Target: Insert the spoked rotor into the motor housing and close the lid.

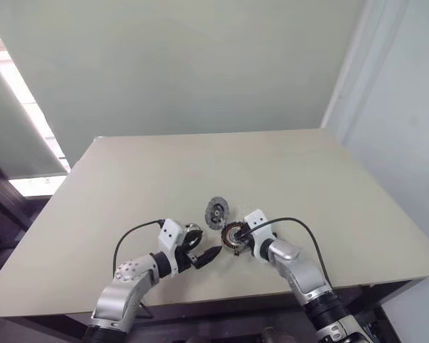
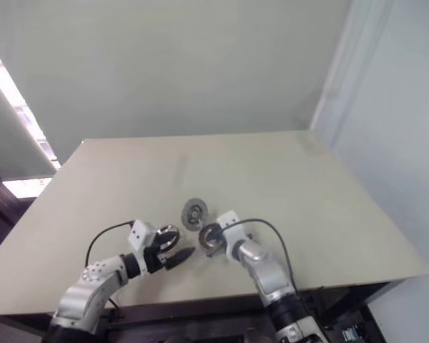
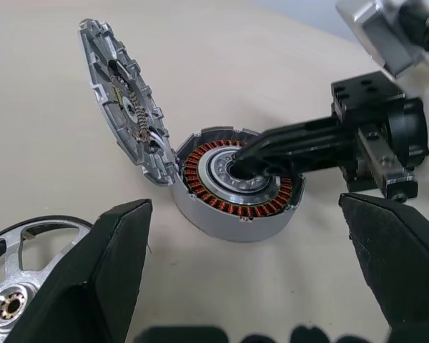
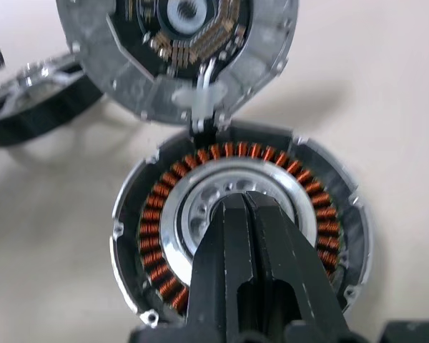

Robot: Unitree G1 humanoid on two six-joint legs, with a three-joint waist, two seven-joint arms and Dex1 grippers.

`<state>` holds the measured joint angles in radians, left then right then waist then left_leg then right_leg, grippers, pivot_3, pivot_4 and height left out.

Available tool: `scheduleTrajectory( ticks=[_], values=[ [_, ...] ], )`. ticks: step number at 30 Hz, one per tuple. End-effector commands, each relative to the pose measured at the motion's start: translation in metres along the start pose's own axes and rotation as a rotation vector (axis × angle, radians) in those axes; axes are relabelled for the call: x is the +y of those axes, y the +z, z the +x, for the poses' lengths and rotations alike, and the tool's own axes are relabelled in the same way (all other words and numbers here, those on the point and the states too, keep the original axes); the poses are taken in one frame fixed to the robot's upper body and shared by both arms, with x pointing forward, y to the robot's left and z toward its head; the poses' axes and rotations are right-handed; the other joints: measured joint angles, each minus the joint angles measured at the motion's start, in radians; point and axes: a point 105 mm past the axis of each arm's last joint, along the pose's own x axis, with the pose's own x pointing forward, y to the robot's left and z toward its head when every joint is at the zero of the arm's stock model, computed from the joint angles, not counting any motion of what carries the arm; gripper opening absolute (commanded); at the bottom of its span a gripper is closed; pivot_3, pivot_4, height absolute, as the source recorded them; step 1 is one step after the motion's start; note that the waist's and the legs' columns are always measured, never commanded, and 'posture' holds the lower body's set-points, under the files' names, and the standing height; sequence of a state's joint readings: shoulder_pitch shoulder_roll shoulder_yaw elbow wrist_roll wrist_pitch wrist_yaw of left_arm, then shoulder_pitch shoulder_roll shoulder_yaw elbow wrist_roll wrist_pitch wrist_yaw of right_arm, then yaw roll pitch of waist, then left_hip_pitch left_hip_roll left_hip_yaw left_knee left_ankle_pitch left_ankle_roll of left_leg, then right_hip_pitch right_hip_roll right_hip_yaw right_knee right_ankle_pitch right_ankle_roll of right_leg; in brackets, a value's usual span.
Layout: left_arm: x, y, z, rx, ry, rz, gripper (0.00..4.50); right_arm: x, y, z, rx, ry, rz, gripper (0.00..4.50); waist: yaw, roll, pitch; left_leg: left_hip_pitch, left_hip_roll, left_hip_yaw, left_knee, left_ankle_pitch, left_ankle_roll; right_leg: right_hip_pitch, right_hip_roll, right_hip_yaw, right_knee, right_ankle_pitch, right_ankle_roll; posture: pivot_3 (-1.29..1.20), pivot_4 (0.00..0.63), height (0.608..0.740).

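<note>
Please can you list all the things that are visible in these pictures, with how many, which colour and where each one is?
Round motor housing with copper-brown windings around a silver centre: one, on the table, near edge, middle.
Dull grey round lid with a dark hub: one, swung open, joined to the housing's edge.
Shiny silver spoked rotor: one, on the table beside the housing, by the left gripper.
Beige flat table: one, carrying all parts.
Pale wall: behind the table.
Left gripper: black fingers, open, holding nothing.
Right gripper: black fingers, shut, tips on the housing's silver centre.
</note>
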<state>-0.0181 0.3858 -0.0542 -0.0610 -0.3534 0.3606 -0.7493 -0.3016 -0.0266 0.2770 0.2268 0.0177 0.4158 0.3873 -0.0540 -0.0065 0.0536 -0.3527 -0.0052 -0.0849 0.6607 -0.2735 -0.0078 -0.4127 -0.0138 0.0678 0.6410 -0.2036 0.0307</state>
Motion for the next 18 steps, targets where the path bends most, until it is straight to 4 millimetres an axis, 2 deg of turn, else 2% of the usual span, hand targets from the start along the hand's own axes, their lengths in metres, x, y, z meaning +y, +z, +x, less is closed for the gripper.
scheduleTrajectory(
  ticks=[1, 9, 18],
  values=[
    [0.003, 0.014, 0.000, -0.049, 0.009, 0.026, 4.50, 0.000, 0.035, -0.006, -0.141, 0.022, 0.000, 0.02, 0.000, 0.000, 0.000, 0.000, 0.000, 0.000, 0.000, 0.000, 0.000, 0.000, 0.000, 0.000, 0.000, 0.000, 0.000, 0.00, 0.000, 0.740],
    [0.007, 0.010, -0.003, -0.056, 0.036, 0.000, 4.50, -0.003, 0.048, -0.021, -0.175, 0.047, -0.048, 0.02, 0.000, 0.000, 0.000, 0.000, 0.000, 0.000, 0.000, 0.000, 0.000, 0.000, 0.000, 0.000, 0.000, 0.000, 0.000, 0.00, 0.000, 0.740],
    [0.007, 0.009, -0.005, -0.059, 0.044, -0.006, 4.50, -0.013, 0.046, -0.033, -0.187, 0.028, -0.096, 0.02, 0.000, 0.000, 0.000, 0.000, 0.000, 0.000, 0.000, 0.000, 0.000, 0.000, 0.000, 0.000, 0.000, 0.000, 0.000, 0.00, 0.000, 0.740]
  ],
)
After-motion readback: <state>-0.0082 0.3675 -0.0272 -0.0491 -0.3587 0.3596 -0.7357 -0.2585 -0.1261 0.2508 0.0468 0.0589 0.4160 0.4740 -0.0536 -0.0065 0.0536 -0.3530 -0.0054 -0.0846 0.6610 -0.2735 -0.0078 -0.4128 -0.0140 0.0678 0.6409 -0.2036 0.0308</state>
